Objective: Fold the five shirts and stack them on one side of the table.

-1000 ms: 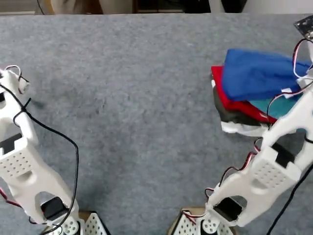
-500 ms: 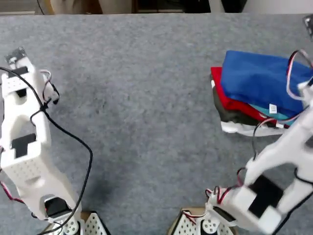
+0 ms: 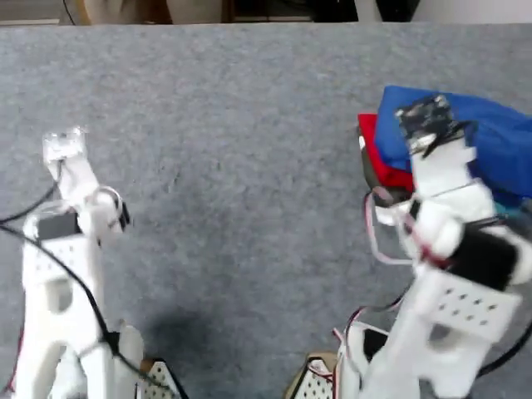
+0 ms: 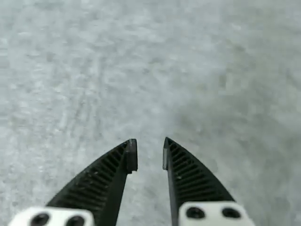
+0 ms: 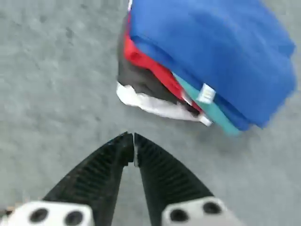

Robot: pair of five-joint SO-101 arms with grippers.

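A stack of folded shirts (image 3: 395, 170) lies on the right side of the table. The blue shirt (image 5: 211, 52) is on top, with a teal shirt (image 5: 214, 113), a red shirt (image 5: 141, 59), a dark grey shirt (image 5: 134, 80) and a white shirt (image 5: 155, 106) under it. My right gripper (image 5: 134, 148) is shut and empty, hanging over bare felt just in front of the stack. The right arm (image 3: 453, 249) covers part of the stack in the high view. My left gripper (image 4: 149, 153) is narrowly open over bare felt, holding nothing. The left arm (image 3: 71, 249) stands at the table's left.
The grey felt table top (image 3: 249, 125) stretches wide between the two arms. Its far edge (image 3: 249, 25) runs along the back. Wires hang from both arms.
The right arm has pulled away from the blue shirt, drawing back over the stack's front. The blue shirt has settled flat on top. The left arm has swung inward toward the table's middle.
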